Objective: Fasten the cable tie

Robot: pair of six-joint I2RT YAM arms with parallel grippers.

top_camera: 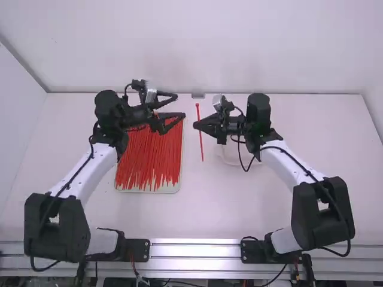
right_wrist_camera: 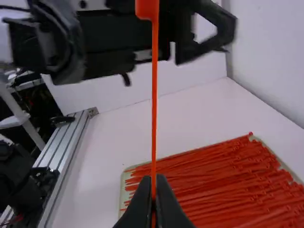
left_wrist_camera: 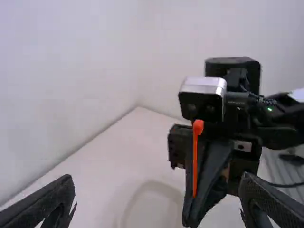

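A single red cable tie (top_camera: pixel 200 134) hangs upright above the table, its head (right_wrist_camera: pixel 147 7) at the far end. My right gripper (top_camera: pixel 200 127) is shut on its upper part, and the fingers (right_wrist_camera: pixel 153 183) pinch the strap. In the left wrist view the same cable tie (left_wrist_camera: pixel 194 156) stands in front of the right arm's camera. My left gripper (top_camera: pixel 173 124) is open over the far right corner of the tray, a short way left of the tie. Its two fingers (left_wrist_camera: pixel 47 206) stand wide apart with nothing between them.
A flat tray (top_camera: pixel 177 189) holding many red cable ties (top_camera: pixel 149 155) lies left of centre, with the ties (right_wrist_camera: pixel 223 180) below the held one. A clear round dish (top_camera: pixel 232 159) sits under the right wrist. White walls close the back and sides.
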